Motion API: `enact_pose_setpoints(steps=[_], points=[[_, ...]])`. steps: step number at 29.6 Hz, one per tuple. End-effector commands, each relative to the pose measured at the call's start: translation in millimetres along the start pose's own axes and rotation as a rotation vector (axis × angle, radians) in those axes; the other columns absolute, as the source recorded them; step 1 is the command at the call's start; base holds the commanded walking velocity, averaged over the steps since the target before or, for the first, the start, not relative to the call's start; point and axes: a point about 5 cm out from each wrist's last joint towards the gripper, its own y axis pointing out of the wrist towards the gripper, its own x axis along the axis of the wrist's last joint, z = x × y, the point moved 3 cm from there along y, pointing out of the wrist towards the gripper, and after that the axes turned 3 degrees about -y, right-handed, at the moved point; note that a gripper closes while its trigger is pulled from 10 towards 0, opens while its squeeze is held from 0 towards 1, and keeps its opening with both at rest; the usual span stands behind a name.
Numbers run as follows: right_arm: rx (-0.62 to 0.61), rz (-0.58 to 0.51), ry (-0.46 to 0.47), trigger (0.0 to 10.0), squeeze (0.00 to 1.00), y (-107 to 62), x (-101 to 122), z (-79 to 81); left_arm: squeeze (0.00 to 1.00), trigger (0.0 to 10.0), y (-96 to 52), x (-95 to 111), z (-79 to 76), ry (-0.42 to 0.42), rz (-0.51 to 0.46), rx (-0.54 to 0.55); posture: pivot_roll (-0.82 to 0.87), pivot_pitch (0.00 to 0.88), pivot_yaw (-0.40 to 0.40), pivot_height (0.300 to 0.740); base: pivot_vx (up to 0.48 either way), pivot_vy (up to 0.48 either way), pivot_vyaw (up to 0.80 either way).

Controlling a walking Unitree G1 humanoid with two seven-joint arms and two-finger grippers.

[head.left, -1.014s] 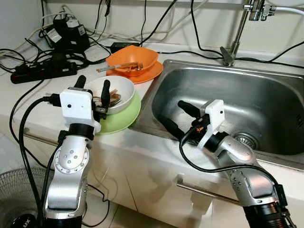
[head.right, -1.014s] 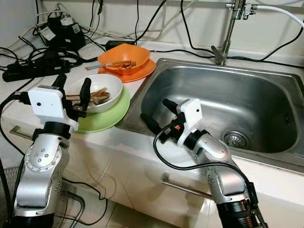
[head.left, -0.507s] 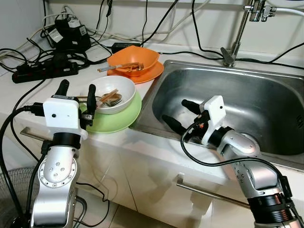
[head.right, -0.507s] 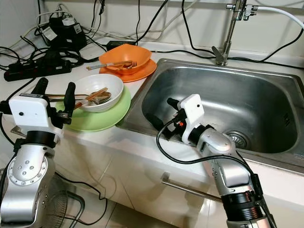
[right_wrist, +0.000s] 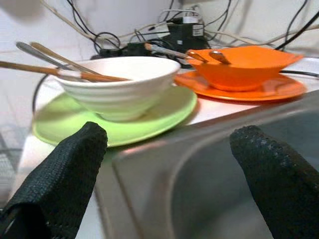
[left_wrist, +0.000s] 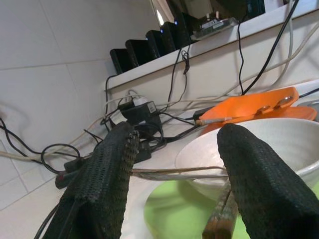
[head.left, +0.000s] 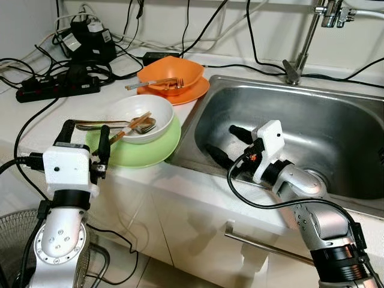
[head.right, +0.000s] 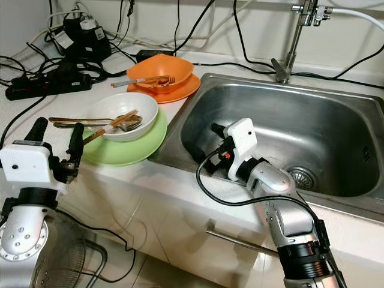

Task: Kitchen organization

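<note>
A white bowl (head.left: 139,113) holding wooden chopsticks (head.left: 129,127) and metal spoons sits on a green plate (head.left: 144,153) near the counter's front. Behind it an orange bowl (head.left: 171,73) with a fork rests on an orange plate (head.left: 191,95). My left gripper (head.left: 86,130) is open at the counter's front edge, just left of the green plate, fingers pointing up near the long utensil handles. My right gripper (head.left: 222,139) is open above the steel sink (head.left: 336,114), close to its left wall, pointing toward the bowls. Nothing is held.
A faucet (head.left: 298,57) stands behind the sink. A black power strip (head.left: 57,89), adapters and many cables crowd the back left of the counter. A floor fan (head.left: 12,246) is at lower left. A cabinet handle (head.left: 270,249) runs below the sink.
My left gripper has drawn back from the white bowl's rim, down and left to the counter's front edge. The right gripper has barely moved.
</note>
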Motion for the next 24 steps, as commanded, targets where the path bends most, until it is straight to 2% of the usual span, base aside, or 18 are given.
enact_pose_setpoints(steps=[1,3,4,6,10,14,16,19,24], points=[[-0.016,-0.033,-0.03,10.0,0.0,1.1,12,-2.5,0.0,10.0,-1.8,-6,0.7,0.013,0.017,-0.002,-0.01,0.0,0.078,0.74,0.0,0.0,0.0],[0.003,0.011,-0.11,10.0,0.0,-1.8,7,0.8,0.0,10.0,-1.6,-12,0.0,0.012,0.032,-0.002,-0.02,0.0,0.079,0.74,0.0,0.0,0.0],[0.03,0.036,-0.075,10.0,0.0,-3.8,1,3.5,0.0,10.0,-0.8,-14,-0.1,0.011,0.035,-0.001,-0.02,0.0,0.079,0.74,0.0,0.0,0.0],[0.009,0.041,-0.03,10.0,0.0,-6.1,-3,1.5,0.0,10.0,1.0,-16,-0.5,0.01,0.038,-0.001,-0.02,0.0,0.08,0.74,0.0,0.0,0.0],[-0.037,0.055,-0.074,10.0,0.0,-6.5,-6,-2.1,0.0,10.0,5.9,-23,-2.8,0.004,0.044,-0.006,-0.03,0.0,0.083,0.74,0.0,0.0,0.0],[-0.064,0.023,-0.151,10.0,0.0,-5.3,0,-3.6,0.0,10.0,9.7,-29,-5.5,0.007,0.046,-0.023,-0.04,0.0,0.086,0.74,0.0,0.0,0.0],[-0.032,0.011,-0.105,10.0,0.0,-5.4,1,-1.1,0.0,10.0,11.1,-31,-6.6,0.003,0.047,-0.028,-0.04,0.0,0.087,0.74,0.0,0.0,0.0],[-0.084,-0.022,-0.178,10.0,0.0,-4.4,6,-1.9,0.0,10.0,13.1,-30,-7.5,-0.005,0.042,-0.026,-0.04,0.0,0.088,0.74,0.0,0.0,0.0],[-0.071,-0.006,-0.183,10.0,0.0,-5.8,2,1.2,0.0,10.0,13.5,-33,-7.6,-0.023,0.046,-0.016,-0.04,0.0,0.087,0.74,0.0,0.0,0.0]])
